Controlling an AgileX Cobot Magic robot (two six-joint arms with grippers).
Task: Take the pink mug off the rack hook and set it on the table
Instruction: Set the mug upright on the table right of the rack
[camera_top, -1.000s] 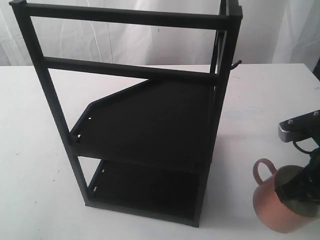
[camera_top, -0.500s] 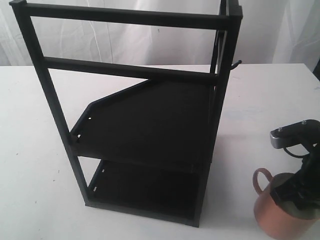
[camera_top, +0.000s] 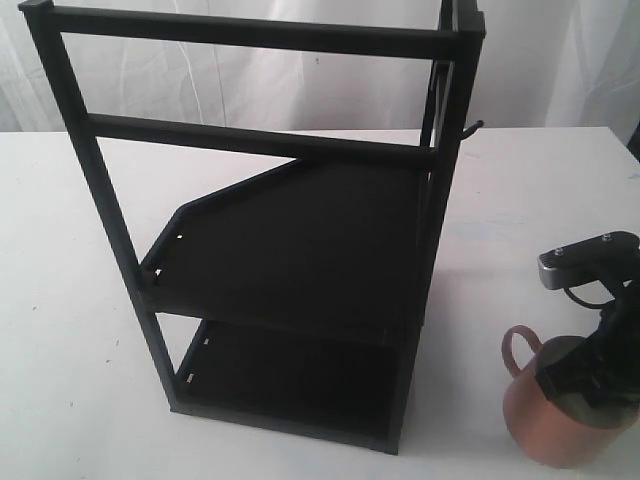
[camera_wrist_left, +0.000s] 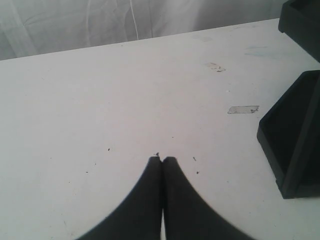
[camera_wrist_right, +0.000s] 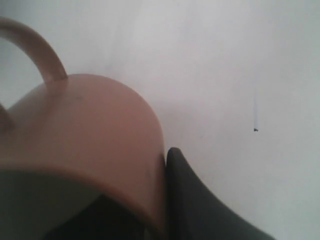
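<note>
The pink mug (camera_top: 545, 425) is at the front right of the table (camera_top: 70, 300), mouth up, its loop handle (camera_top: 518, 345) pointing toward the rack (camera_top: 290, 250). I cannot tell whether its base touches the tabletop. My right gripper (camera_top: 585, 385) comes in from above and is shut on the mug's rim. In the right wrist view one finger (camera_wrist_right: 195, 200) presses the mug (camera_wrist_right: 85, 130) from outside and the other sits dark inside it. The rack hook (camera_top: 472, 127) sticks out bare from the upper post. My left gripper (camera_wrist_left: 162, 159) is shut on nothing above the table (camera_wrist_left: 100, 100).
The tall black rack fills the middle of the exterior view, and its base corner (camera_wrist_left: 295, 130) shows in the left wrist view. A strip of tape (camera_wrist_left: 243, 109) lies on the table near it. White curtains hang behind the table's far edge.
My right gripper has come down and slightly left with the mug, which now sits more upright and closer to the tabletop. The rack has not moved.
</note>
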